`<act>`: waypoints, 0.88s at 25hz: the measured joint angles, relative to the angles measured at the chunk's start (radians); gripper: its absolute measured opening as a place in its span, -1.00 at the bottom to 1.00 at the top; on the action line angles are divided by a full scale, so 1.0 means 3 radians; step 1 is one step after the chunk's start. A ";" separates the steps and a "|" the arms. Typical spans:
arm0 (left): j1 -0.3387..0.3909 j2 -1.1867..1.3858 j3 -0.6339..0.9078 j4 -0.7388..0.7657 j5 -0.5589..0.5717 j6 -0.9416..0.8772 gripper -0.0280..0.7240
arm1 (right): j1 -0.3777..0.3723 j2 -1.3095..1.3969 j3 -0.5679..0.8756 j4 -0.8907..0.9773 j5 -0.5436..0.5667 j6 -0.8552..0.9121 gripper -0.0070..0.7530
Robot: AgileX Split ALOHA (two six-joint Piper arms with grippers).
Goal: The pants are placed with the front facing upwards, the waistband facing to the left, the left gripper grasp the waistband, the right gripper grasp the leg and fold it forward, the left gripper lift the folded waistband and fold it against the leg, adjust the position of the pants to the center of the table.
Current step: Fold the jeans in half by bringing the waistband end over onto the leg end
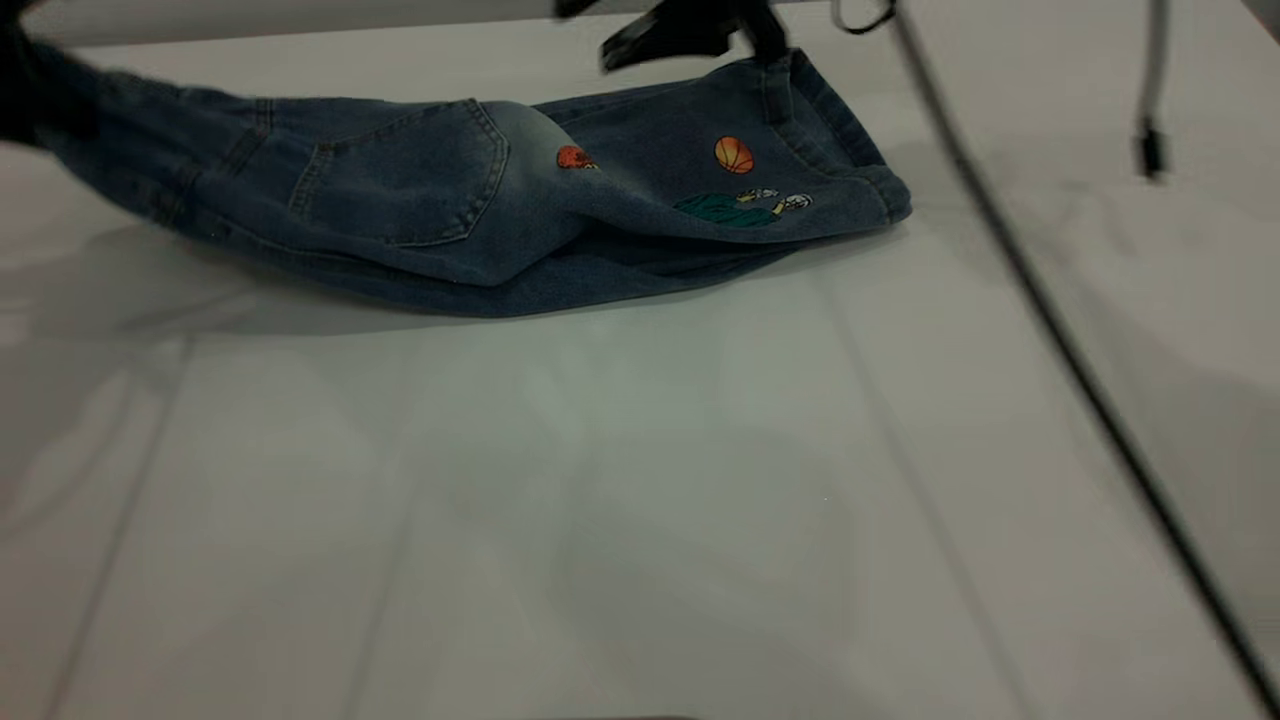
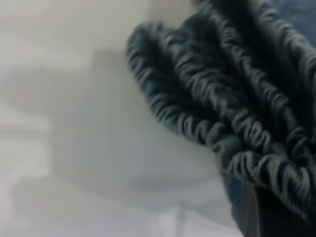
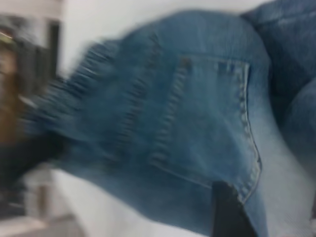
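The near part of the white counter [image 1: 620, 520] is bare apart from a black cable [image 1: 1080, 370] crossing it on the right. Beyond that lie the pants [image 1: 480, 210], doubled lengthwise, back patch pocket [image 1: 400, 175] and printed leg [image 1: 740, 180] uppermost. At the pants' left end the left gripper [image 1: 25, 95] holds the ruffled waistband [image 2: 222, 113] bunched and raised off the counter; its fingers appear clamped on that band. Above the middle of the pants' far edge the right gripper [image 1: 680, 35] is raised off the counter; its fingers are part open. The lengthwise fold looks nearly done. Next, probably, the left gripper should carry the waistband across toward the leg's hem.
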 joint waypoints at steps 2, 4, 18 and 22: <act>-0.0121 -0.0149 0.0003 0.0001 -0.0015 0.0103 -0.69 | 0.0124 0.0023 -0.0008 -0.0212 -0.0111 0.0063 -0.20; -0.0272 -0.0280 0.0002 0.0005 -0.0051 0.0188 -0.69 | 0.0211 0.0085 -0.0019 -0.0290 -0.0179 0.0099 -0.20; -0.1177 -0.0646 -0.0288 0.0007 -0.0176 0.0365 -0.69 | 0.0508 0.0393 -0.0066 -0.0400 -0.0229 0.0156 -0.20; -0.1181 -0.0646 -0.0444 0.0010 -0.0155 0.0431 -0.69 | 0.0280 0.0265 -0.0066 -0.0687 -0.0143 0.0156 -0.20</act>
